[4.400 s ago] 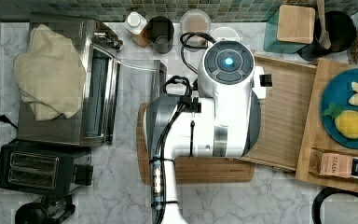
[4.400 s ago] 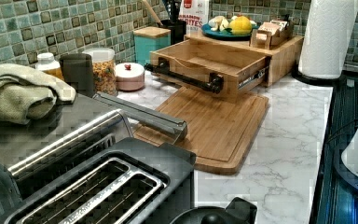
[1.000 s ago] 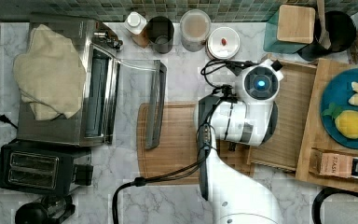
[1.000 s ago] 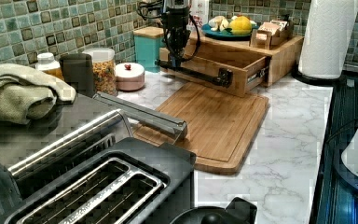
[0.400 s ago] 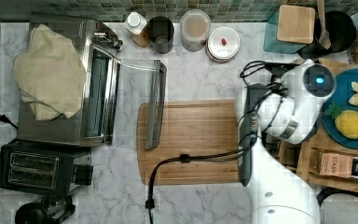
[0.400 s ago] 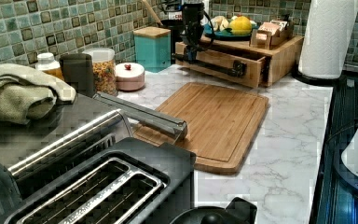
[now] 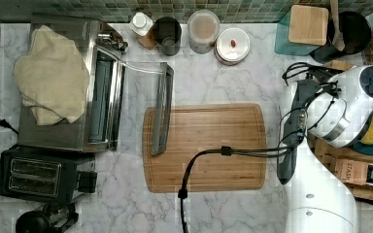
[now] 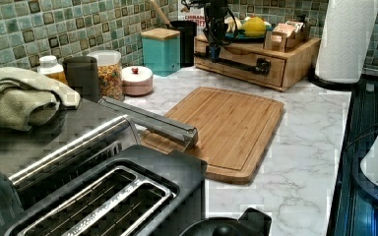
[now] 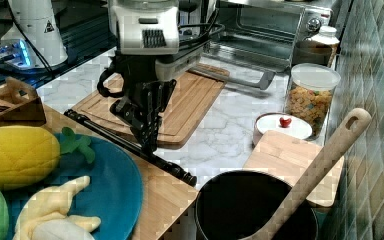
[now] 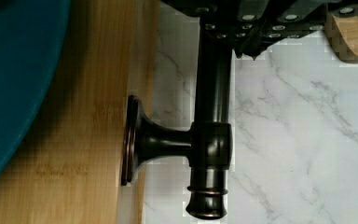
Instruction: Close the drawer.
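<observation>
The drawer sits pushed into the wooden stand, so its light-brown front [image 8: 246, 55] [image 10: 98, 116] lies flush with the stand and its tray is hidden. A dark bar handle [image 7: 291, 131] [image 9: 170, 167] [image 10: 212, 140] runs along that front. My gripper [image 9: 147, 142] [image 8: 215, 51] [image 10: 223, 42] points down at one end of the bar. Its fingers are closed and rest against the bar. In the top view the white arm [image 7: 349, 107] covers the gripper and part of the stand.
A wooden cutting board [image 7: 204, 145] lies on the marble beside the stand. The toaster oven's door [image 7: 160, 107] hangs open over its far edge. A teal plate [image 9: 110, 190] with toy fruit tops the stand. Jars, a black pot [image 9: 250, 210] and a paper towel roll [image 8: 347, 39] stand nearby.
The arm has travelled to the top view's right with the handle. The drawer slid into the stand, and its open tray floor has disappeared from sight.
</observation>
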Robot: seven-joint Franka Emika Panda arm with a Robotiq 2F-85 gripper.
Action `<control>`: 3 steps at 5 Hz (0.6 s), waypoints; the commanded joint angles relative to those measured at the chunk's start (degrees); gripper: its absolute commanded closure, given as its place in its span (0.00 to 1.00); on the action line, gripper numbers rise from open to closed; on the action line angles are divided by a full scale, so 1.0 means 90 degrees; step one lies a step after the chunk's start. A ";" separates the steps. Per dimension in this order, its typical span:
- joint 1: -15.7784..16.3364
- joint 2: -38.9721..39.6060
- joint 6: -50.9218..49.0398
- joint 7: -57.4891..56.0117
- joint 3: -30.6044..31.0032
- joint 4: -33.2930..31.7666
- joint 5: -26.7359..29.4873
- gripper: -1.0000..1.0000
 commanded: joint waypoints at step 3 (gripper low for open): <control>-0.0539 0.0135 0.0689 0.0674 -0.0985 0.0063 -0.0166 1.00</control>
